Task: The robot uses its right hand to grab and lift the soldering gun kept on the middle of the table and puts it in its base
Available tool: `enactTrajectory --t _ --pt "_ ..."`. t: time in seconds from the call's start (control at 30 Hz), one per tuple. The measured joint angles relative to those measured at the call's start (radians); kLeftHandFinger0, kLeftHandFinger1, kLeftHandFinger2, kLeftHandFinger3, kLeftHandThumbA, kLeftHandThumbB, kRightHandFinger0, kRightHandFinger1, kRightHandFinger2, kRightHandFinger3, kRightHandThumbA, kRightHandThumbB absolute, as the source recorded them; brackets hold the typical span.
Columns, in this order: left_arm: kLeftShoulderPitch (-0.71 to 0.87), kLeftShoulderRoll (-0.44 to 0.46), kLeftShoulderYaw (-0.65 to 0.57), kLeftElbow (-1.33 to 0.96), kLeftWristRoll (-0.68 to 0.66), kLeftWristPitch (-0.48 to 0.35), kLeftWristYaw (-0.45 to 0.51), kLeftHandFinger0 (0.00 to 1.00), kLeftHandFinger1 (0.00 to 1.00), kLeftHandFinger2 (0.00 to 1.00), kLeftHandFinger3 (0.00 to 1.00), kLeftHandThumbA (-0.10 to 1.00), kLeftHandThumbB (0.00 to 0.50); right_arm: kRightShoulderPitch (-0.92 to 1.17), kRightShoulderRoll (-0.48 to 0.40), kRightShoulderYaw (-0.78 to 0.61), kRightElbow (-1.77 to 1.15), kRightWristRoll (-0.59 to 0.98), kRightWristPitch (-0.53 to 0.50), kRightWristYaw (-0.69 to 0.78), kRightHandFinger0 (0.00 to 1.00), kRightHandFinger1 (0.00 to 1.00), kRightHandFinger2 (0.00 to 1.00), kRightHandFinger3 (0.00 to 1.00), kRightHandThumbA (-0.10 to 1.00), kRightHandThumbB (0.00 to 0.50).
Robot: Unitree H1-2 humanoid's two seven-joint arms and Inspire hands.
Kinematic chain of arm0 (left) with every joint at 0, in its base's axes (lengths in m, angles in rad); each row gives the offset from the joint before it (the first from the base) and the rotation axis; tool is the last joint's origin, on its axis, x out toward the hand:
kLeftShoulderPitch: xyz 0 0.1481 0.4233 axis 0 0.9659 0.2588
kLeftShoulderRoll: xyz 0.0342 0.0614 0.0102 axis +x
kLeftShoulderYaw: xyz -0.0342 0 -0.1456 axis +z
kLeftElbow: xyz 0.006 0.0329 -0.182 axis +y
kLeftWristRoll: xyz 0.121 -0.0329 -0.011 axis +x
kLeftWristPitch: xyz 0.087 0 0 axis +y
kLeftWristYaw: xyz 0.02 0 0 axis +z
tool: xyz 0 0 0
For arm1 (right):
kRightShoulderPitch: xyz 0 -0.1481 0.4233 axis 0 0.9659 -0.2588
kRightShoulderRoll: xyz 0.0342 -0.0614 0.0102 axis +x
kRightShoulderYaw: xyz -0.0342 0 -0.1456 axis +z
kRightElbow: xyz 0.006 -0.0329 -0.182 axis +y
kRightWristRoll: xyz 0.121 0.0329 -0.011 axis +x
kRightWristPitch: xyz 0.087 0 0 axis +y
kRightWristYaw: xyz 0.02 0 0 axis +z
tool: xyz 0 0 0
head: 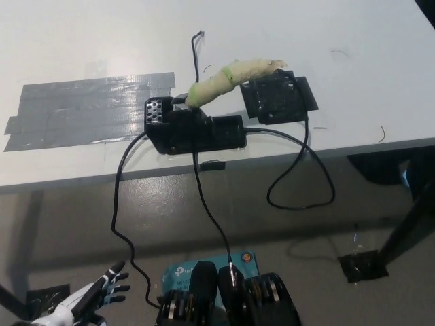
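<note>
The soldering gun (231, 77), wrapped in pale yellow-green tape, lies tilted on the white table (102, 41) with its lower end resting in the black base (194, 129). Its cord end points right toward a black square pad (277, 97). Cables (299, 176) run from the base over the table's front edge. My white left hand (92, 299) rests at the lower left, below the table edge, with fingers apart and nothing in it. My black right hand is not in view.
A large patch of grey tape (85, 109) covers the table's left part. A thin black wire (196, 51) lies behind the gun. On the floor are a blue box (204, 272) and a dark table leg with its foot (397, 234) at the right.
</note>
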Motion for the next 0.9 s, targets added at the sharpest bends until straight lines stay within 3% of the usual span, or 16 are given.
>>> enactTrajectory --t 0.03,0.07,0.1,0.23,0.27,0.37,0.43,0.47,0.53,0.7,0.77,0.8,0.83,0.9 --pt "0.001 0.000 0.003 0.003 0.000 0.000 0.000 0.91 0.98 1.00 1.00 1.00 0.330 0.000 0.007 -0.008 0.021 0.014 -0.002 -0.001 0.50 0.58 0.82 1.00 0.12 0.302" --pt "0.002 0.000 0.006 0.006 0.000 0.000 0.000 0.90 0.98 1.00 1.00 1.00 0.330 -0.001 0.012 -0.015 0.038 0.030 -0.004 -0.001 0.46 0.55 0.80 1.00 0.12 0.303" --pt "0.001 0.000 0.010 0.008 0.000 0.001 0.000 0.91 0.98 1.00 1.00 1.00 0.335 -0.004 0.016 -0.019 0.058 0.050 -0.004 0.000 0.51 0.57 0.75 1.00 0.14 0.300" --pt "0.003 0.001 0.032 0.015 0.000 0.003 0.000 0.92 0.93 1.00 1.00 1.00 0.296 -0.024 0.014 -0.019 0.128 0.131 -0.008 0.009 0.42 0.51 0.71 1.00 0.12 0.297" --pt "0.005 0.004 0.034 0.014 0.002 0.003 0.001 0.92 0.93 1.00 1.00 1.00 0.316 -0.028 0.008 -0.010 0.142 0.159 -0.008 0.017 0.41 0.49 0.70 1.00 0.14 0.292" --pt "0.012 0.011 0.039 0.013 0.005 0.008 0.001 0.96 0.94 1.00 1.00 1.00 0.309 -0.030 -0.016 0.010 0.153 0.213 -0.007 0.033 0.28 0.41 0.70 1.00 0.19 0.290" --pt "0.015 0.015 0.041 0.013 0.006 0.010 0.001 0.94 0.93 1.00 1.00 1.00 0.300 -0.030 -0.027 0.015 0.151 0.244 -0.003 0.040 0.34 0.48 0.76 1.00 0.20 0.283" --pt "0.016 0.017 0.042 0.014 0.006 0.010 0.001 0.92 0.92 1.00 1.00 1.00 0.331 -0.031 -0.030 0.017 0.151 0.256 0.000 0.042 0.32 0.46 0.77 1.00 0.22 0.289" --pt "0.017 0.022 0.043 0.014 0.008 0.010 0.001 0.89 0.91 1.00 1.00 1.00 0.312 -0.031 -0.038 0.023 0.152 0.283 0.003 0.044 0.27 0.42 0.75 1.00 0.23 0.300" --pt "0.024 0.023 0.043 0.008 0.010 0.020 0.001 0.93 0.93 1.00 1.00 1.00 0.306 -0.032 -0.059 0.052 0.149 0.323 0.018 0.049 0.26 0.45 0.81 1.00 0.23 0.298" --pt "0.025 0.023 0.045 0.006 0.011 0.027 0.001 0.93 0.93 0.99 1.00 1.00 0.291 -0.032 -0.067 0.063 0.148 0.334 0.024 0.049 0.40 0.59 0.87 1.00 0.22 0.290" --pt "0.025 0.023 0.046 0.004 0.011 0.028 0.001 0.93 0.93 0.99 1.00 1.00 0.291 -0.032 -0.069 0.066 0.148 0.339 0.027 0.049 0.40 0.60 0.87 1.00 0.22 0.289" --pt "0.025 0.023 0.047 0.003 0.012 0.031 0.001 0.92 0.91 0.97 1.00 1.00 0.281 -0.033 -0.073 0.071 0.148 0.346 0.032 0.049 0.50 0.68 0.90 1.00 0.22 0.294" --pt "0.025 0.023 0.050 0.004 0.012 0.032 0.001 0.90 0.90 0.96 1.00 1.00 0.274 -0.033 -0.078 0.077 0.147 0.352 0.035 0.049 0.52 0.69 0.90 1.00 0.22 0.285"
